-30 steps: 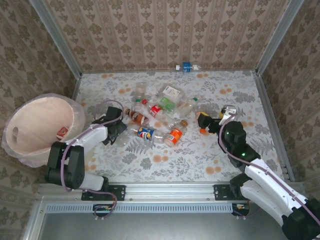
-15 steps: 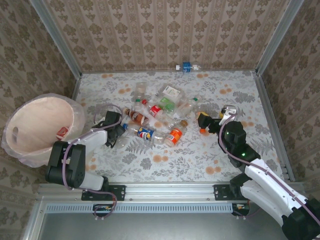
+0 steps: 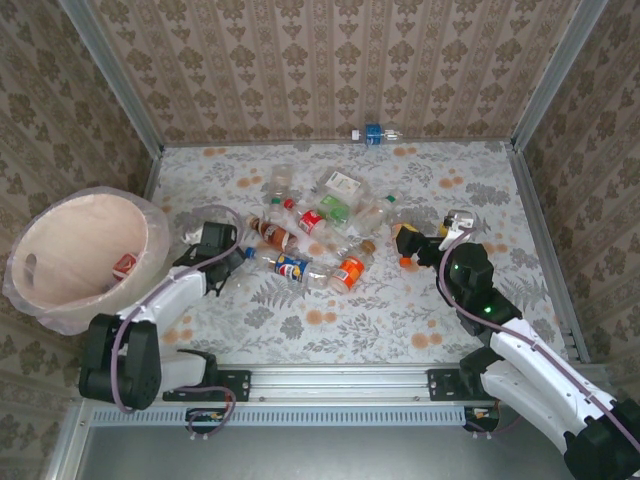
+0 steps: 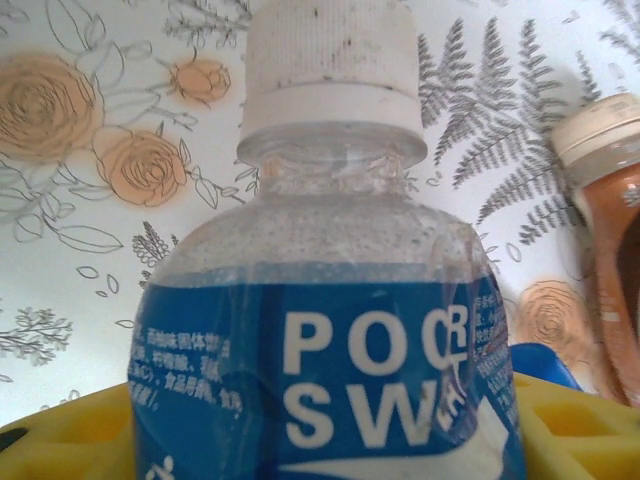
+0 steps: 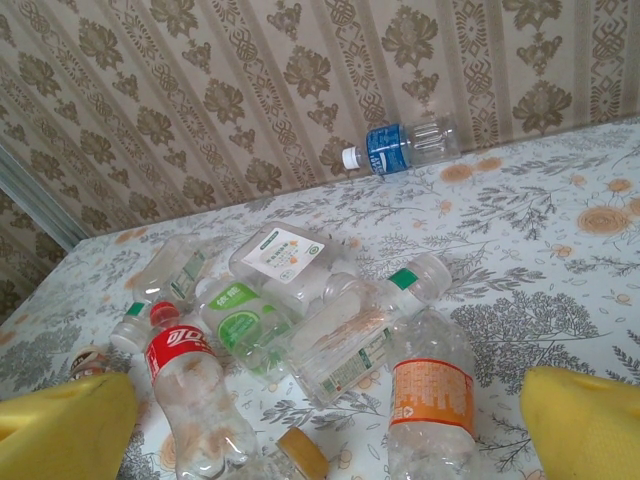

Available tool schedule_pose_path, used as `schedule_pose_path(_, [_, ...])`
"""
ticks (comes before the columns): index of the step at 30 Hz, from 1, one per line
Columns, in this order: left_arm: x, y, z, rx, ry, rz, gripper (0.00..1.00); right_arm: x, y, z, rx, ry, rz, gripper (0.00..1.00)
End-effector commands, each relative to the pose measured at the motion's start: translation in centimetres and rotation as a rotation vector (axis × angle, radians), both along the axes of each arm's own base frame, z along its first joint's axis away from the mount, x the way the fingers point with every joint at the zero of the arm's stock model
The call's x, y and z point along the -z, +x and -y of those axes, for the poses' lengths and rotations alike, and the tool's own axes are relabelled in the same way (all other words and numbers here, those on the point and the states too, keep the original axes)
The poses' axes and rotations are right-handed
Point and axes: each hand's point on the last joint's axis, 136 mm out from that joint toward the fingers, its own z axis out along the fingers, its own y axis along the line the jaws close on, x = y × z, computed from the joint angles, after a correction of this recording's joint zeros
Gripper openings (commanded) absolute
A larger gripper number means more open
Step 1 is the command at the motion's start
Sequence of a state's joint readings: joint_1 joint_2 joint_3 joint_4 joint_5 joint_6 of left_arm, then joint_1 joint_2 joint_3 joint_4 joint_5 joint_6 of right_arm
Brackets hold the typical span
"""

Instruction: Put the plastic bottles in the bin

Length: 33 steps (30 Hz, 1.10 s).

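Note:
My left gripper (image 3: 221, 261) is closing on a blue-labelled bottle (image 4: 330, 330) with a white cap; its yellow fingers (image 4: 70, 440) flank the label low in the left wrist view. It hovers just right of the bin (image 3: 45, 228), a peach tub lined with a clear bag. Several bottles lie in a pile at mid-table: red label (image 3: 310, 220), orange label (image 3: 350, 270), dark blue label (image 3: 291, 267). My right gripper (image 3: 407, 243) is open at the pile's right side. Its wrist view has a red-labelled bottle (image 5: 185, 365) and an orange-labelled one (image 5: 432, 395) between the spread fingers (image 5: 70, 430).
One blue-labelled bottle (image 3: 375, 133) lies alone against the far wall. A brown bottle (image 4: 610, 200) with a beige cap rests right of the one between my left fingers. A red-labelled item (image 3: 125, 265) sits inside the bin. Metal rails and patterned walls enclose the table.
The left gripper has partly closed, with the blue-labelled bottle in it. The right arm has not moved.

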<state>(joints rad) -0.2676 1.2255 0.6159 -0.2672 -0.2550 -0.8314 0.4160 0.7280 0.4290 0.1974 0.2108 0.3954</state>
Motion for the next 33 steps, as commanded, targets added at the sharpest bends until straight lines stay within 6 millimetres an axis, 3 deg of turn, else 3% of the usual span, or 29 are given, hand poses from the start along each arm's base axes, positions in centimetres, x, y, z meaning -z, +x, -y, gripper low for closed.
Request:
schedule_pose_path(1, [-3.3,0.5,0.1,0.056,0.060,0.050,0.57,0.1,0.0,0.4,0.021,0.004,0.001,1.00])
schedule_pose_path(14, [-12.4,2.1,3.5,0.248,0.079,0.173,0.52,0.1,-0.1,0.1,-0.003,0.003,0.005,1.00])
schedule_pose_path(20, [-17.2,2.6,4.6,0.346,0.087,0.235,0.50,-0.3,-0.5,-2.1,-0.130,0.002,0.033,1.00])
schedule_pose_path(26, [-22.2,2.2,4.8,0.414,0.119,0.295,0.50,-0.8,-0.9,-5.0,-0.294,0.003,0.029,1.00])
schedule_pose_path(33, [-28.1,0.4,2.8,0.403,0.218,0.354,0.50,-0.7,-0.3,-5.9,-0.320,-0.003,0.019,1.00])
